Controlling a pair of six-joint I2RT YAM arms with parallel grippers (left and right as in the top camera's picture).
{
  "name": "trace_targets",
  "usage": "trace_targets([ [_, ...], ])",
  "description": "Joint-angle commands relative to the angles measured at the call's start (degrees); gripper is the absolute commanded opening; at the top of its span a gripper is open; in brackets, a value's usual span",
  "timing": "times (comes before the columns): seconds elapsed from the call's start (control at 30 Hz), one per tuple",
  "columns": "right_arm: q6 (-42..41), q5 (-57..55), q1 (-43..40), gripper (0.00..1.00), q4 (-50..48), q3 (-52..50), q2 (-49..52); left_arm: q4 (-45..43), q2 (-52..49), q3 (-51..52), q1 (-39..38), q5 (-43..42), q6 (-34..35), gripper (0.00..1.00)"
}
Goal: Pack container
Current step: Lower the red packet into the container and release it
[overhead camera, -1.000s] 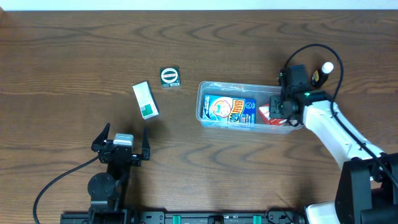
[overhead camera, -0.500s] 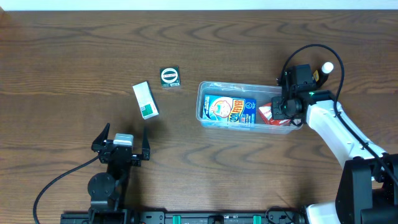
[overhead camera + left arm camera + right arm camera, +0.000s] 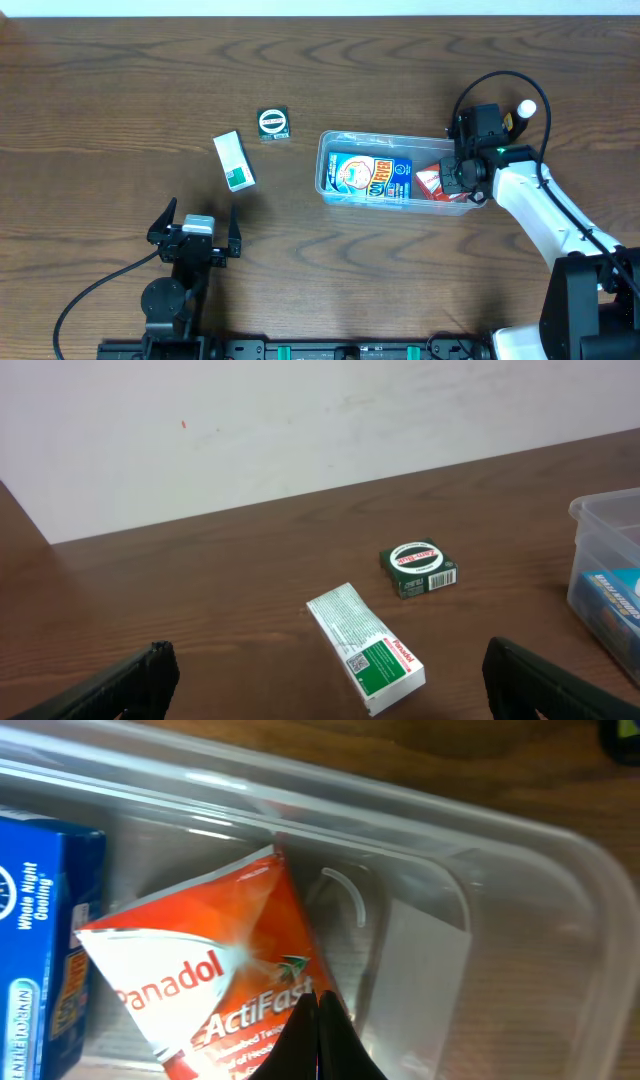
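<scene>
The clear container (image 3: 380,136) lies right of centre in the overhead view. It holds a blue box (image 3: 372,177) and a red-and-white Panadol ActiFast box (image 3: 430,181) at its right end. My right gripper (image 3: 456,181) is shut, its tips down inside the container's right end against the red box (image 3: 200,990); nothing shows between the closed fingers (image 3: 320,1020). My left gripper (image 3: 195,226) is open and empty near the front left. A white-and-green box (image 3: 234,161) and a small dark green box (image 3: 273,124) lie on the table left of the container.
A small bottle with a white cap (image 3: 521,114) stands behind the right arm. In the left wrist view the white-and-green box (image 3: 365,660) lies just ahead, the dark green box (image 3: 420,567) beyond it, and the container's corner (image 3: 605,525) at the right edge.
My right gripper has shifted very slightly at the container's right end. The red box has barely moved. The left arm has not moved.
</scene>
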State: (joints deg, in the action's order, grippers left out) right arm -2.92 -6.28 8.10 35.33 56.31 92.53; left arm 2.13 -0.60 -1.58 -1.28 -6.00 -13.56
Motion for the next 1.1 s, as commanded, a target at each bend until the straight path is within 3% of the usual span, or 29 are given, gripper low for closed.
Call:
trace_targets([
  [0.0,1.3,-2.8,-0.3,0.01,0.0,0.1,0.5,1.3,0.4,1.4,0.2,-0.4,-0.3,0.98],
  [1.07,3.0,-1.1,-0.3,0.01,-2.2,-3.3,0.5,1.3,0.4,1.4,0.2,-0.4,-0.3,0.98],
])
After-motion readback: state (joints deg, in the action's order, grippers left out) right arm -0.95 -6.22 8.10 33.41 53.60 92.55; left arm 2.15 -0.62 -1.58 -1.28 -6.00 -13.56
